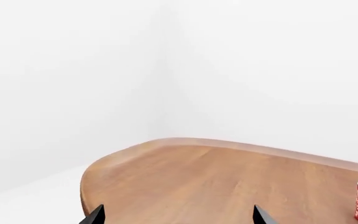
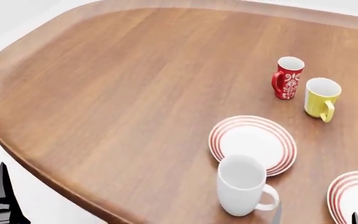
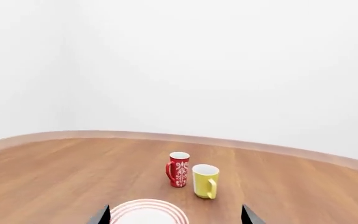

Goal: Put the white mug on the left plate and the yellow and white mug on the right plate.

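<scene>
The white mug (image 2: 242,184), unlabelled, stands upright beside the left plate (image 2: 252,142); both arms' fingers spread, empty.

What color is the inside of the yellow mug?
White inside, yellow outside and handle. The yellow and white mug shows this best in the head view.

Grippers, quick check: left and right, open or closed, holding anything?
Left end effector: open, fingertips wide apart, holding nothing.
Right end effector: open, fingertips wide apart, holding nothing.
</scene>
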Robot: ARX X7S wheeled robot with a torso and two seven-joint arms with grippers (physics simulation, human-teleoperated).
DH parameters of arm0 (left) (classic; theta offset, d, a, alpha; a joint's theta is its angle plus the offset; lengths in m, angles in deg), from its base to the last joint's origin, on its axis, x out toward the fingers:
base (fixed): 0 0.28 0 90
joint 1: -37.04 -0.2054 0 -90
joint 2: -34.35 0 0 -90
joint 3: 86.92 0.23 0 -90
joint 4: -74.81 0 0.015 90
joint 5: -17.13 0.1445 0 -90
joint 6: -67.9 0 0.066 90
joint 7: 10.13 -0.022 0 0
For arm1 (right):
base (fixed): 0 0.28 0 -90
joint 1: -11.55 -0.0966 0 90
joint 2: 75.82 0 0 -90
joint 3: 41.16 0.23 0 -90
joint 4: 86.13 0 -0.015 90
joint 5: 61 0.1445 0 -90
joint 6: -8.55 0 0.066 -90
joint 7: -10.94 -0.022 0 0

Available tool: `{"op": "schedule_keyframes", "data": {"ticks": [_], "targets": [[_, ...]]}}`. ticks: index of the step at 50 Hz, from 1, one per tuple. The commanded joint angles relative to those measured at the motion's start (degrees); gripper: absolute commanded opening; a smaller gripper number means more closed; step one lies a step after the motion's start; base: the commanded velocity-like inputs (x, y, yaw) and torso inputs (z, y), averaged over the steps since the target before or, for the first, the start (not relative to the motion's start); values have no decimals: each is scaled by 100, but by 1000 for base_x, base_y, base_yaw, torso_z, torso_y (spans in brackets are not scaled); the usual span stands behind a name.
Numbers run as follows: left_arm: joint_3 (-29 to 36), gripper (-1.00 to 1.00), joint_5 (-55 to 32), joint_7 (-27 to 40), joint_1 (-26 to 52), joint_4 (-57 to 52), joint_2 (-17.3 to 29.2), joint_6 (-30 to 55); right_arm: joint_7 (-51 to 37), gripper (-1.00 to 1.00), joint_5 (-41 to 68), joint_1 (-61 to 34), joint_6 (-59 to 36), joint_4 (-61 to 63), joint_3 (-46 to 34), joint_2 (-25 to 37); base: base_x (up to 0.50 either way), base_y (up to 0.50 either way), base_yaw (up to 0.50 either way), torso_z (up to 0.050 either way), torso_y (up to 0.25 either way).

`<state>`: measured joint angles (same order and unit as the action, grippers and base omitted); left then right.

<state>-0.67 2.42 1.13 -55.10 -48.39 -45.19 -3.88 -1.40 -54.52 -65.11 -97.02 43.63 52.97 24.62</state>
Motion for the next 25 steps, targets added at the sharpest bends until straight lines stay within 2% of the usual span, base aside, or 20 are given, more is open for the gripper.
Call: {"op": "schedule_keyframes", "data": {"ticks": [1,7,8,10,13,25], "targets": [[44,100,-14,48,-1,14,42,-16,-48,100,11,40,4,89,-41,57,0,0,500,0,0],[45,100,-38,72,-9,-3,66,-24,-128,100,44,103,127,162,24,32,0,0,500,0,0],[43,100,-45,74,-8,-4,71,-26,-197,100,103,72,-53,183,70,-4,-34,75,0,0,0],[13,100,-78,85,14,5,83,-10,-38,100,251,181,421,158,96,7,0,0,0,0,0],[12,100,-93,102,24,21,81,-23,65,100,529,116,514,113,109,-8,0,0,0,0,0],[53,100,-116,211,-189,-256,99,8,254,100,846,755,1159,265,418,93,205,-456,0,0,0]]}}
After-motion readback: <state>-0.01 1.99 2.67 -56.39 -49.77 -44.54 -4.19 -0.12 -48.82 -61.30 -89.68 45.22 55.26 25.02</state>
